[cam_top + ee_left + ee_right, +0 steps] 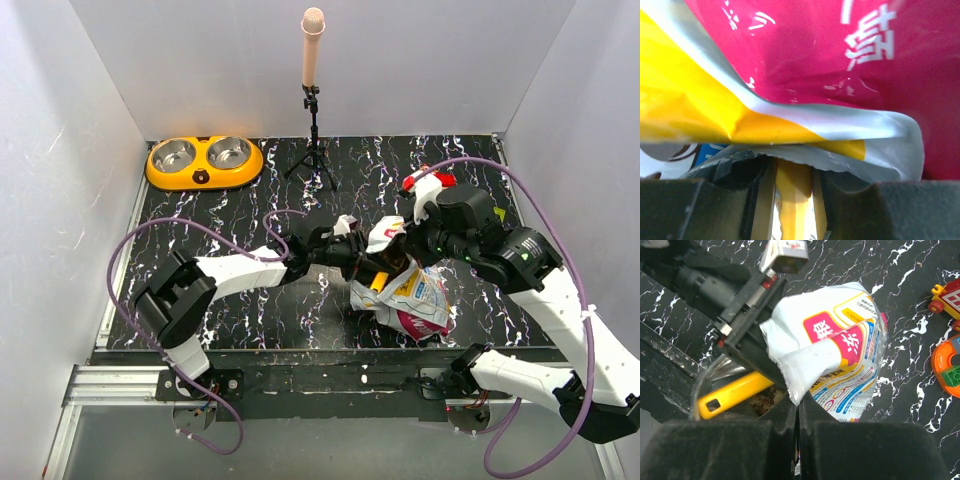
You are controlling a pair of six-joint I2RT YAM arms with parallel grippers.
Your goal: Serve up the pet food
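The white crinkly bag (415, 300) with a magenta band lies at the near middle of the table, its mouth held up. My right gripper (397, 242) is shut on the bag's torn top edge (799, 390). Brown and reddish pet food (762, 401) shows inside the open bag. My left gripper (366, 262) reaches into the bag's mouth, shut on the handle of the yellow scoop (794, 192). The scoop's handle also shows in the right wrist view (735, 392); its cup is hidden. The bag's magenta and yellow print (840, 65) fills the left wrist view.
The orange double bowl (205, 178) with steel cups stands at the far left corner. A microphone on a tripod (313, 110) stands at the back middle. A red toy car (946, 294) and an orange toy piece (942, 367) lie behind the bag.
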